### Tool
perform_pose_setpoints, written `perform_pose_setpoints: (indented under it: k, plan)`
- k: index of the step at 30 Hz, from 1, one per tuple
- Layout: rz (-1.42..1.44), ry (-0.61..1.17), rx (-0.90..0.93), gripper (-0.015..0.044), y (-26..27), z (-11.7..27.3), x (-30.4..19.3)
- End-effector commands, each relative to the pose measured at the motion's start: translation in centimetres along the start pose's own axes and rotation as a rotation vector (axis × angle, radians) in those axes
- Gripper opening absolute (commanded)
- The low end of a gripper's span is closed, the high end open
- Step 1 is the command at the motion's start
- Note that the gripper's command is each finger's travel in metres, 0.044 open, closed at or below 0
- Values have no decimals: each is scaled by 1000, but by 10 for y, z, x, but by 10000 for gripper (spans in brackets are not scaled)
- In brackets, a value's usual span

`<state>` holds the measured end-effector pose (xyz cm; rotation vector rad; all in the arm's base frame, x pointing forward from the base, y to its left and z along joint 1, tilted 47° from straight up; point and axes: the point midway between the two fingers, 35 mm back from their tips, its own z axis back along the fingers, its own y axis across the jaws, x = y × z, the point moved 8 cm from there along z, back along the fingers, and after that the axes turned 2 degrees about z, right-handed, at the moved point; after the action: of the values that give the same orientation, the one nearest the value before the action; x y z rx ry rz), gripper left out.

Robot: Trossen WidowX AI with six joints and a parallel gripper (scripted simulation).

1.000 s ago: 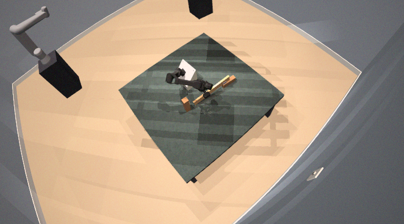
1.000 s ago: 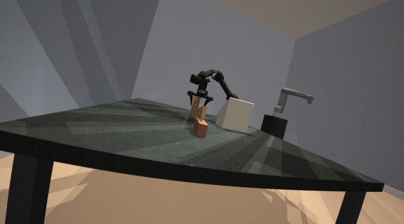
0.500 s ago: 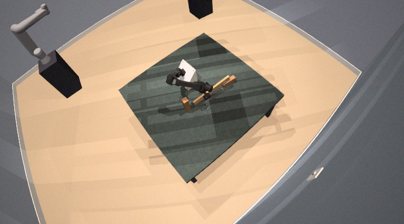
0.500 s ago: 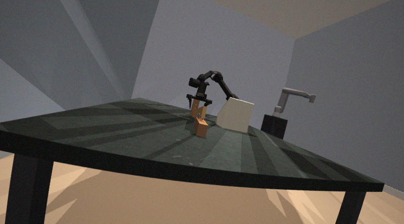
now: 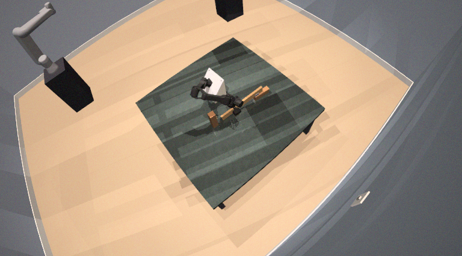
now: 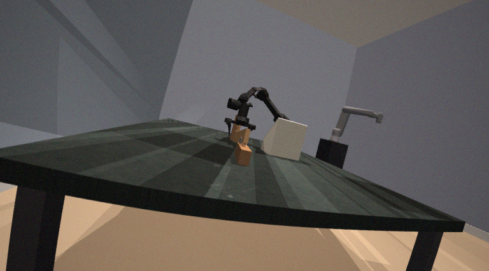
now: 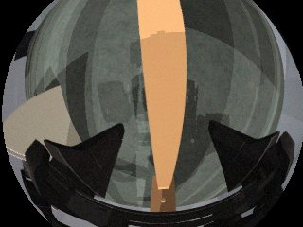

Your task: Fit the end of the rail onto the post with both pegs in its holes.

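The long light wooden rail (image 5: pixel 253 94) (image 7: pixel 163 85) slopes between post and footboard block. Its far end rests at the bracket (image 5: pixel 257 94) on the low footboard block (image 5: pixel 264 92) (image 6: pixel 243 154). Its near end is low, a short gap from the upright brown post (image 5: pixel 213 119) (image 6: pixel 234 132). One peg (image 7: pixel 163 200) shows on the post in the wrist view; the rail's end hides the other. My gripper (image 5: pixel 235 110) (image 6: pixel 240 132) (image 7: pixel 167 127) is open and empty, pointing down over the middle of the rail, one finger to each side. The holes in the rail's end are hidden.
A white slanted block (image 5: pixel 214 82) (image 6: pixel 286 138) (image 7: pixel 43 118) stands beside the rail, near the arm's base. The dark green table (image 5: pixel 218 171) (image 6: pixel 144 166) bears everything. A grey arm on a black pedestal (image 5: pixel 68 86) (image 6: pixel 332 152) stands off the table.
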<state>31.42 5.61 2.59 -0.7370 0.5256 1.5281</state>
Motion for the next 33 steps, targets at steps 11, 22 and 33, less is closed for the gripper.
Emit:
perform_pose_setpoints:
  k: [11,22,33]
  plan:
    - [7,8,5,335,3,-16,-1]
    - [7,8,5,46,3,-16,-1]
    - [7,8,5,0,3,-16,-1]
